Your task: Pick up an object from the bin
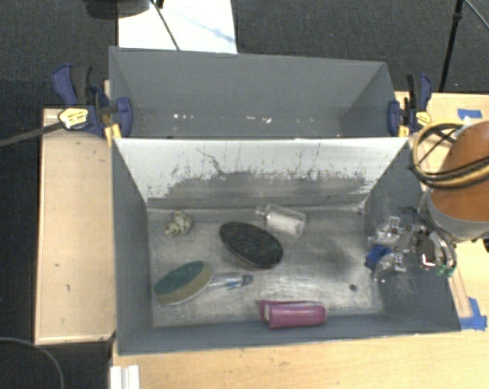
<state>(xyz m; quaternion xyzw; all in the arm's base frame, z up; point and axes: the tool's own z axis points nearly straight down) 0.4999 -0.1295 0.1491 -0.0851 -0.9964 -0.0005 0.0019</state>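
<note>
My gripper (pixel 393 251) hangs at the bin's right side, over the sloping right wall and clear of the loose things. Nearest to it on the floor is a pink oblong tube (pixel 293 314), lying flat by the front wall, down and to the left of the gripper. A clear plastic cup (pixel 282 220) lies on its side toward the back, left of the gripper. Beside the cup rests a black oval brush (pixel 251 244).
Farther left lie a round green-topped scrubber (pixel 181 282) with a clear handle (pixel 231 282) and a small beige crumpled lump (pixel 177 224). Bare floor stretches between the black brush and the right wall. The arm's orange cover and cables sit above the bin's right rim.
</note>
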